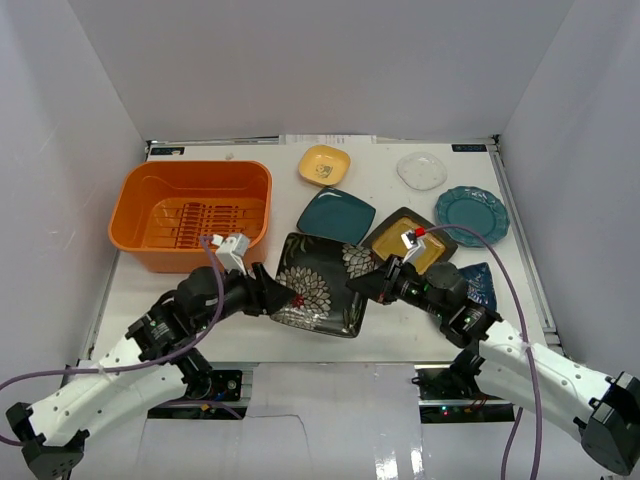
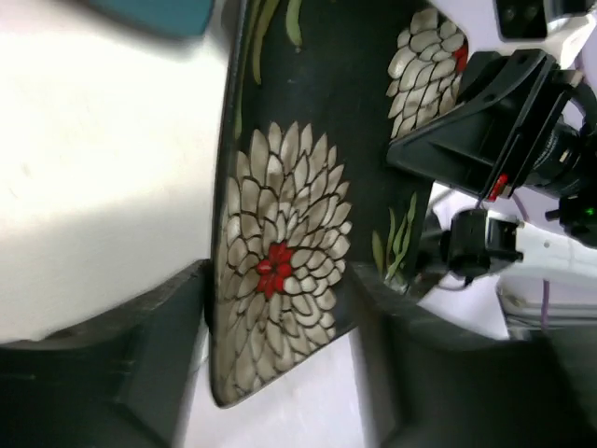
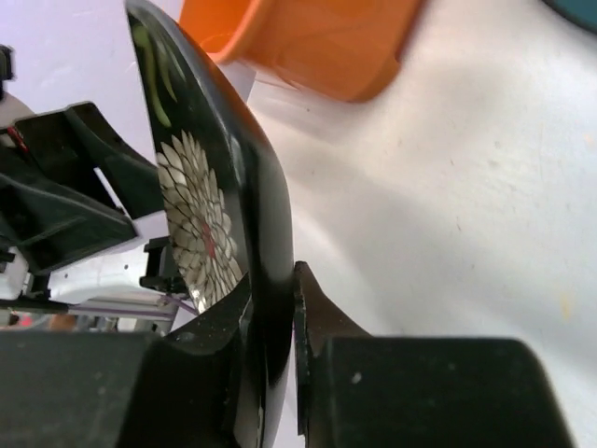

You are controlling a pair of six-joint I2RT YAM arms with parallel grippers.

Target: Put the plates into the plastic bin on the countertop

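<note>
Black flower plate [image 1: 322, 287] near the front middle of the white table [image 1: 250, 335], between the two arms and outside the orange bin [image 1: 135, 205]. Right pincer [image 1: 362, 285] clamped on the right rim of the flower plate, with one of its fingers [image 3: 322, 322] pressed on each face. Left pincer [image 1: 283, 297] at the left side of the flower plate, spread wide, with a corner of the plate in between. Flower plate lifted off the table. Bin at the back left, just past the left arm, ribbed floor showing. Just behind the flower plate, a teal square plate [image 1: 335, 213] and a mustard square plate [image 1: 400, 232] with a black rim. Farther back, a small yellow plate [image 1: 324, 165] and a clear round plate [image 1: 421, 170]. Off to the right, a teal round plate [image 1: 471, 214] with a wavy edge. Blue plate [image 1: 483, 285] partly hidden behind the right arm.
</note>
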